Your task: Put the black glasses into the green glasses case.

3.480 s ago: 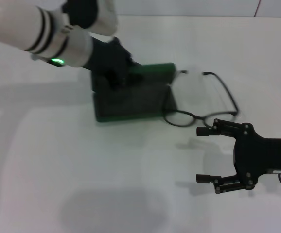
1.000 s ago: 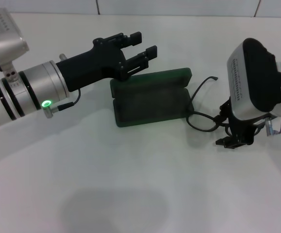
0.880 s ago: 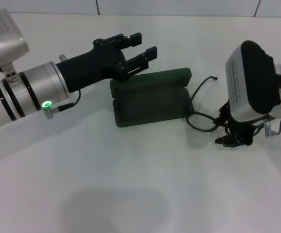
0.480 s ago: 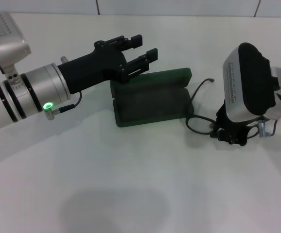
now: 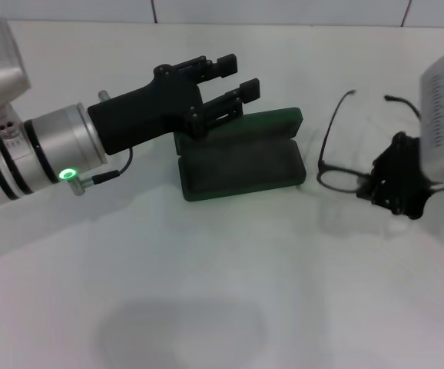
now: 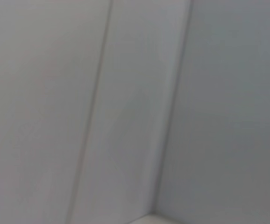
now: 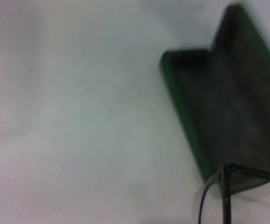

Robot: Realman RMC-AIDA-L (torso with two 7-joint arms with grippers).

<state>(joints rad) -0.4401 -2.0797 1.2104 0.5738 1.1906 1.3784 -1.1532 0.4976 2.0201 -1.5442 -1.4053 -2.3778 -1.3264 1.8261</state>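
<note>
Case (image 5: 241,157): dark green, open, lying on the white surface (image 5: 207,292) at centre; lid propped up along the far side, dark lining facing up; nothing inside. Far-left corner and lid hinge side partly covered by the left claw. Also in the right wrist view (image 7: 223,98), cut off at the picture edge; gold lettering not to be made out.

Glasses (image 5: 345,150): black, thin frame, to the right of the case and apart from it; temple arms unfolded and pointing toward the far side. One lens rim clear to see; the other hidden behind the right claw. Whether raised off the surface or resting on it: cannot tell for sure. In the right wrist view only a hinge corner, a bit of rim and one temple (image 7: 226,186), in front of the case's end.

Left claw (image 5: 233,77): black, fingers parted to a medium gap, holding nothing; over the far-left part of the case, near the lid. Contact with the case: none.

Right claw (image 5: 379,188): black, closed on the glasses' front frame at the right-hand lens; fingertips in view; wrist housing cut off at the picture's right edge.

Left wrist view: plain pale wall panels (image 6: 135,112) only; no claw, no task thing.
</note>
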